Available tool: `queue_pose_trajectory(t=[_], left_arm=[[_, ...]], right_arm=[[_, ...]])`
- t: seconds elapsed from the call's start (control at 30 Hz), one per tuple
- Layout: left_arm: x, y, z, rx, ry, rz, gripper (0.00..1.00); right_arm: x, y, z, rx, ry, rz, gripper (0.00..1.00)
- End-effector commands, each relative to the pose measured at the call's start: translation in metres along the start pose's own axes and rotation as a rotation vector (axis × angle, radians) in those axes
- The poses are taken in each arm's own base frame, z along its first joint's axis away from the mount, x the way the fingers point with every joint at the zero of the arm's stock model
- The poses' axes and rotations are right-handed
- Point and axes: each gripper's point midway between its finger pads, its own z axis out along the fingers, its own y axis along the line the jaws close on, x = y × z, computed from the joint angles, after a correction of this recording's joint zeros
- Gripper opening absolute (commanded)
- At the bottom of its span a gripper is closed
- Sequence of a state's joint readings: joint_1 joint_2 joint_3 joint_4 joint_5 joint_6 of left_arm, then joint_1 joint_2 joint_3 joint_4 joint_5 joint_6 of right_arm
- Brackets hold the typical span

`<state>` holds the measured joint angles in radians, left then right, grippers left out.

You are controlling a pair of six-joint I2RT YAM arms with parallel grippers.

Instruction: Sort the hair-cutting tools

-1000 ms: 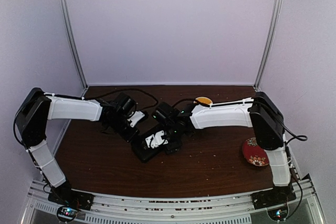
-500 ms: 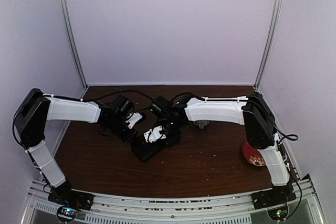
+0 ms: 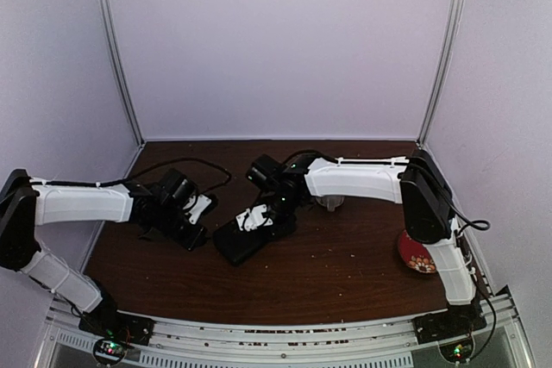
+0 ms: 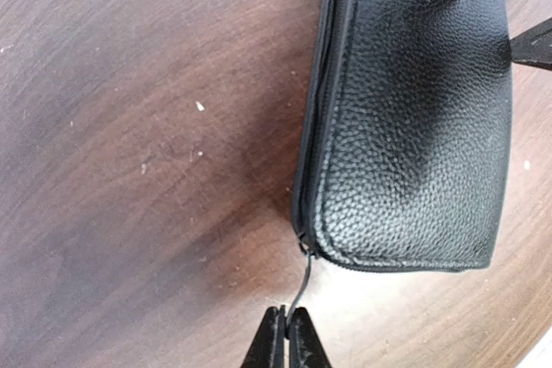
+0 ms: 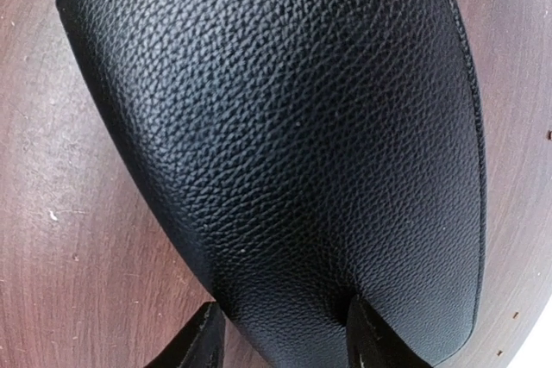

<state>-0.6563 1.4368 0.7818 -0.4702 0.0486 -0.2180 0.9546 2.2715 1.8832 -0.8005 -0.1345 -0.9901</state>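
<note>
A black leather case [image 3: 235,246] lies in the middle of the brown table [image 3: 345,273]. My left gripper [image 4: 287,333] is shut on the thin zipper pull [image 4: 302,282] at the case's [image 4: 414,127] near corner, the pull stretched taut. At the other end my right gripper [image 5: 285,338] has one finger [image 5: 194,342] at the case's edge and the other on its top, pressing dents into the leather. In the top view the left gripper [image 3: 197,236] is just left of the case and the right gripper [image 3: 259,219] is over its far end. The hair-cutting tools are not in view.
A red floral plate [image 3: 419,252] sits at the table's right edge beside the right arm's base. A pale mug [image 3: 329,203] shows partly under the right forearm. Black cables trail behind the left wrist. Metal frame posts stand at the back corners.
The right gripper stayed at the case's far end and closed on it. The left arm swung left and nearer, drawing the zipper pull along.
</note>
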Motion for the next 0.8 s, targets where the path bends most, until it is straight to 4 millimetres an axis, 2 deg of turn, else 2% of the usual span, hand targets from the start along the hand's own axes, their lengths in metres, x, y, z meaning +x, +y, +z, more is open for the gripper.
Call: queue_pose_trajectory(t=[0.0, 0.2, 0.4, 0.63, 0.77], left_arm=[[0.023, -0.014, -0.006, 0.053, 0.057, -0.016, 0.00], [0.021, -0.071, 0.004, 0.220, 0.038, 0.124, 0.00], [-0.001, -0.117, 0.013, 0.345, -0.014, 0.176, 0.00], [-0.017, -0.131, 0.013, 0.418, -0.086, 0.142, 0.00], [-0.012, -0.115, 0.019, 0.326, -0.060, 0.140, 0.00]], right_arm=[[0.048, 0.023, 0.022, -0.112, 0.151, 0.080, 0.48], [0.048, 0.022, 0.023, -0.105, 0.150, 0.097, 0.48], [0.047, 0.020, 0.023, -0.100, 0.144, 0.113, 0.48], [0.044, 0.018, 0.022, -0.096, 0.126, 0.154, 0.47], [0.046, 0.018, 0.020, -0.092, 0.105, 0.187, 0.47]])
